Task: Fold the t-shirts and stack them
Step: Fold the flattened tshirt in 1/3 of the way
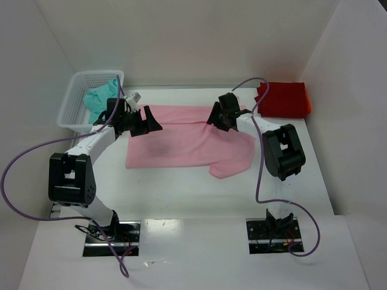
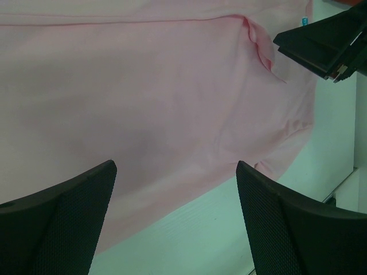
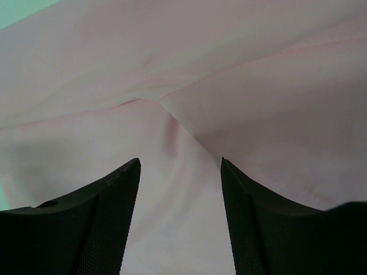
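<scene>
Pink t-shirt (image 1: 181,142) lies spread flat on the table (image 1: 181,193). Left jaws are wide open over its left end. Right jaws are open over a wrinkle near its far right corner.

A white table (image 1: 181,196) stands boxed by plain white walls (image 1: 199,36) behind it and beside it (even, soft light).

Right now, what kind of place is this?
Probably a robot lab booth, not a home: plain white walls box in a white table, two robot arms are bolted to its near edge, and a pink t-shirt lies spread.
</scene>
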Robot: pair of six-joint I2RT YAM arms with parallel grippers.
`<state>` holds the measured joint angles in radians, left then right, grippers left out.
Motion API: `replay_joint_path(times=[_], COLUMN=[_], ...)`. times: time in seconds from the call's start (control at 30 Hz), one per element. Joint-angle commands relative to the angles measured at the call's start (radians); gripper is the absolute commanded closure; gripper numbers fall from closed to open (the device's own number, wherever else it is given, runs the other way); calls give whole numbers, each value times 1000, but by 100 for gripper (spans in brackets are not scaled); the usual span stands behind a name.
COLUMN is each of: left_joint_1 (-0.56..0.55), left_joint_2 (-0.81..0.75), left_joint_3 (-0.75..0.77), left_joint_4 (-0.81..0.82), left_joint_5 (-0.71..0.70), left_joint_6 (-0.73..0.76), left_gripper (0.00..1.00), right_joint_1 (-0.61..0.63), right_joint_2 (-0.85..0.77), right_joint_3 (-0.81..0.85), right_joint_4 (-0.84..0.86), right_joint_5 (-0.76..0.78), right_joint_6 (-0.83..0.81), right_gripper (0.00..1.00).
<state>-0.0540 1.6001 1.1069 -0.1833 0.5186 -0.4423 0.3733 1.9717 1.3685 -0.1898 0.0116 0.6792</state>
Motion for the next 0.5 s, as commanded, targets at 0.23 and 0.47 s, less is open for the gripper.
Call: replay_joint_path(times=[0.23,0.47], left_joint_1=[2,2], left_joint_2=[11,20], left_joint_3=[1,1], left_joint_4=[10,10], left_joint_5=[1,1], left_joint_6=[33,33], left_gripper=[8,8], right_joint_1=[21,21], right_joint_2=[-45,-45], right_joint_3=[3,-43], right_joint_4=[-27,-2], right_joint_5=[39,-8], right_joint_6=[20,49], right_gripper=[36,36])
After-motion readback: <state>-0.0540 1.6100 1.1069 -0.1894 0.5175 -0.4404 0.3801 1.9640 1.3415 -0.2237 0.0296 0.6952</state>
